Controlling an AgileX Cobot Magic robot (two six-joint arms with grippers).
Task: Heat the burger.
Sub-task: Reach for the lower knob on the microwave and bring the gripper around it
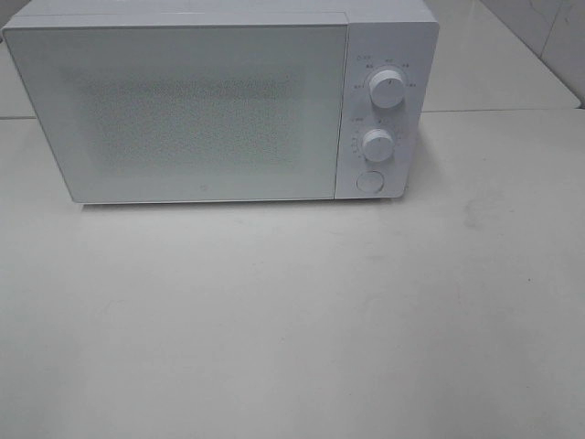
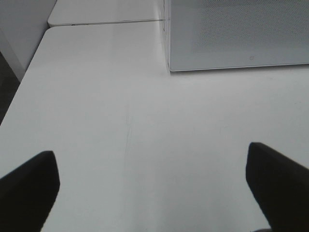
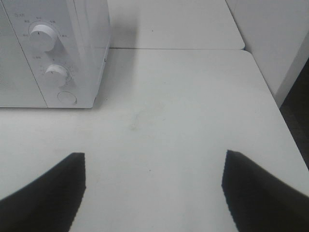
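Note:
The burger is out of view in every frame. A white microwave (image 1: 219, 101) stands at the back of the table with its door shut; its corner (image 2: 236, 38) shows in the left wrist view and its control side (image 3: 53, 53) in the right wrist view. My left gripper (image 2: 152, 186) is open over bare tabletop, in front of the microwave's left corner, with nothing between its dark fingers (image 2: 29, 186). My right gripper (image 3: 154, 188) is also open and empty, in front of the control panel. Neither gripper shows in the exterior high view.
The microwave has two round knobs (image 1: 388, 90) (image 1: 377, 144) and a round button (image 1: 369, 181) on its right panel. A seam (image 1: 498, 111) joins a second white table behind. The table's edge (image 3: 270, 92) drops off to the right, the other edge (image 2: 21, 87) to the left.

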